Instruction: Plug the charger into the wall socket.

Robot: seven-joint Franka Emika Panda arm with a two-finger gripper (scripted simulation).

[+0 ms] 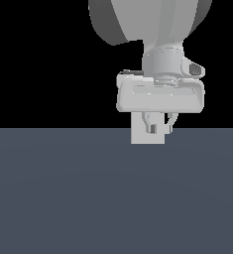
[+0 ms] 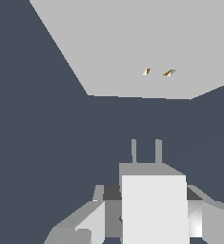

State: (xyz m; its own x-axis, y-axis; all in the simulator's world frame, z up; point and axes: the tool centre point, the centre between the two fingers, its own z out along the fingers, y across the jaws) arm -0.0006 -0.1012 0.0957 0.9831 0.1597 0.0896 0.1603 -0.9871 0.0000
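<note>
step: insert | gripper [image 2: 154,217] was clamped on the charger [image 2: 154,209], prongs facing the wall socket [image 2: 132,43] but still apart | I reckoned: line prongs with those two holes, push straight, no twisting

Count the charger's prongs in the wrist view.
2. Both stick out of the front end of the charger, side by side, aimed toward the socket and its two slots, not yet touching it.
</note>
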